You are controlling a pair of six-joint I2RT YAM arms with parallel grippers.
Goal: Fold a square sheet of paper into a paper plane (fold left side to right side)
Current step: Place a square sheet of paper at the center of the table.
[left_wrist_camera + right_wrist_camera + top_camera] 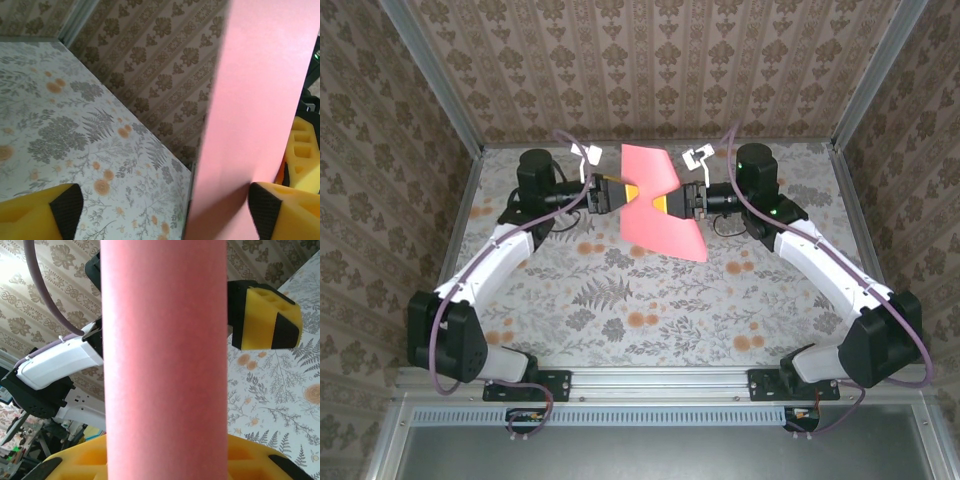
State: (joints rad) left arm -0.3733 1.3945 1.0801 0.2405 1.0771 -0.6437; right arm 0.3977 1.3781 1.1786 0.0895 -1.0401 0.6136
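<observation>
Jaws of right gripper (671, 201) pinching paper (655, 165) upright between them, those of left gripper (631, 194) spread wide around it, probably to regrip a side for folding

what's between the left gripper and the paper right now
Nothing visible. The paper is up off the table, pinched by the right gripper, and one edge of it sits inside the open jaws of the left gripper.

White-black arms (488, 258), purple cables (442, 310), yellow tool fingers (25, 220)
</observation>
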